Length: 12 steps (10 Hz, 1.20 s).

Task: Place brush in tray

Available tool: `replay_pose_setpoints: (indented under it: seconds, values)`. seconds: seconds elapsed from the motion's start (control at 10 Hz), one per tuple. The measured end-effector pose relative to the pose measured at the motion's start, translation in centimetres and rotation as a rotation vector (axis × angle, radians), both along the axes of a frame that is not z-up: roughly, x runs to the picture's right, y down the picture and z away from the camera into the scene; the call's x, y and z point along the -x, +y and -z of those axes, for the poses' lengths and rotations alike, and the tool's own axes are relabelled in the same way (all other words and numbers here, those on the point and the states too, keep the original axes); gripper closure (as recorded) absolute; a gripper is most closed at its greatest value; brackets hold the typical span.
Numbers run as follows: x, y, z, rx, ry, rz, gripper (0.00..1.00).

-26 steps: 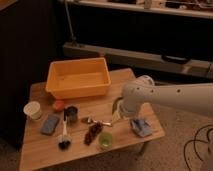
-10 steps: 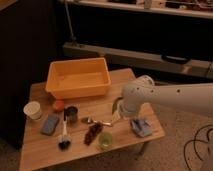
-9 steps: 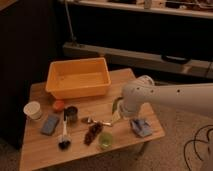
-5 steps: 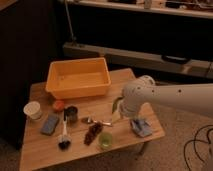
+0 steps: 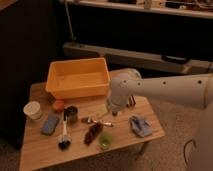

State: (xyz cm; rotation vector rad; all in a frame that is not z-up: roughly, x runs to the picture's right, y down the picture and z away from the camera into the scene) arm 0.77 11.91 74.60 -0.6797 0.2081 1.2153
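In the camera view, the white arm (image 5: 165,90) reaches in from the right over the wooden table (image 5: 42,156). The gripper (image 5: 114,110) hangs down just in front of the tray's right front corner, above the table. Whether it is open or closed cannot be told, and no object is seen in it.

The brush (image 5: 64,133) lies on the left front part of the table, with the dark head toward the front edge. It is between a grey-blue pad (image 5: 50,124) and a metal utensil (image 5: 98,121). The orange tray (image 5: 75,92) stands at the back of the table, well apart from the brush. A white cup (image 5: 33,110) stands at the left.
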Motion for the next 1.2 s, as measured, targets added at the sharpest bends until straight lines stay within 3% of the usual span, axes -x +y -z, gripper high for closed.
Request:
replay_pose_setpoints:
  seconds: [0.3,0.7,1.2]
  values:
    - [5.7,0.9,0.9,0.007,-0.041,0.052,0.20]
    - [11.6,4.4,3.5,0.008,-0.063,0.121,0.20]
    - [17.2,4.9,2.5,0.038,-0.077,0.145,0.20]
